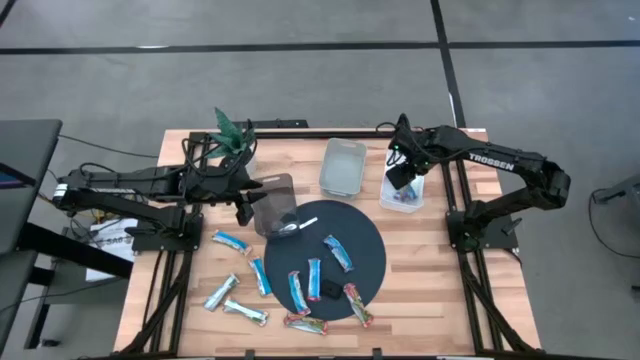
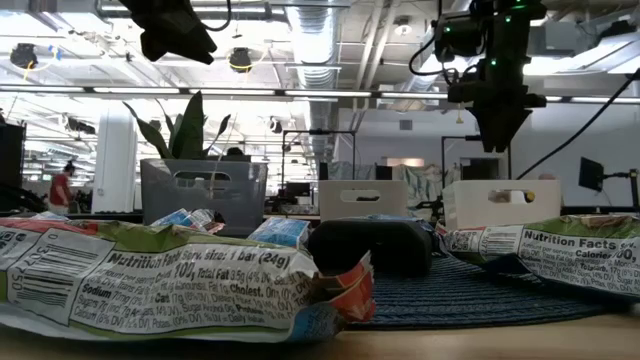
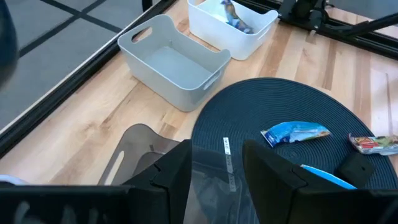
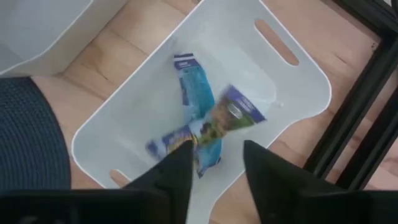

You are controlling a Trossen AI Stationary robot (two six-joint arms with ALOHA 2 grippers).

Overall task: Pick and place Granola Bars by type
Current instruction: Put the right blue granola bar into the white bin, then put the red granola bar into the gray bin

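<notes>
White bin (image 4: 292, 93) under the right gripper (image 4: 214, 162) holds blue bars (image 4: 196, 106); fingers spread, empty. Lift clear before retargeting the mat (image 1: 370, 265).

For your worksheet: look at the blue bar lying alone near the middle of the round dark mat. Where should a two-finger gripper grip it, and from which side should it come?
Grip the blue bar across its narrow width at mid-length, coming straight down from above. It lies flat on the mat with bare mat on both long sides, so the fingers probably fit there; its crimped ends look too thin to grip well.
</notes>
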